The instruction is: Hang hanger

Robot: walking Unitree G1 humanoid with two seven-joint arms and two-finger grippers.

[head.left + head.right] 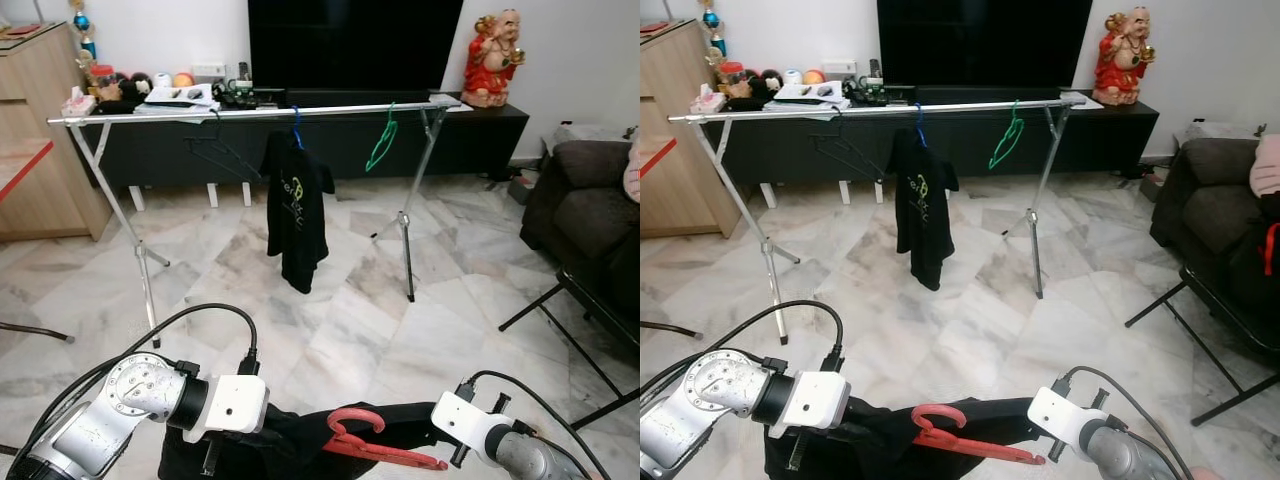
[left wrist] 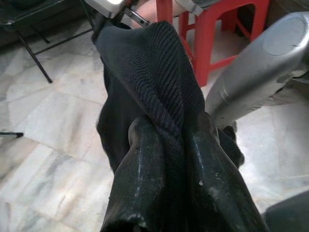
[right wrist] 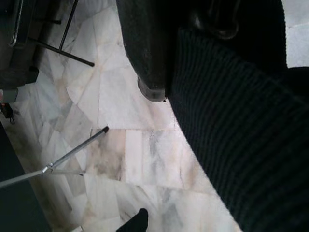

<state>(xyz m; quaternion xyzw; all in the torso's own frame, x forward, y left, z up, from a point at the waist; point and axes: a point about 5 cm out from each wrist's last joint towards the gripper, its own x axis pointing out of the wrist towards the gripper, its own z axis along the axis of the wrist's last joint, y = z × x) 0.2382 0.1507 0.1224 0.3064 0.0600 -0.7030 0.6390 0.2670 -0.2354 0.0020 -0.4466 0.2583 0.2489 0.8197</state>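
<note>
A red hanger sits in the neck of a black ribbed garment, held low in front of me between both grippers. My left gripper is shut on a bunched fold of the garment. My right gripper grips the cloth at the other side, beside the hanger's arm. Across the room stands a silver clothes rack. On its rail hang a black shirt on a blue hanger, an empty green hanger and an empty black hanger.
Marble floor lies open between me and the rack. A dark sofa and black folding legs are on the right. A wooden cabinet is at the left, and a low TV cabinet stands behind the rack. A red stool is near.
</note>
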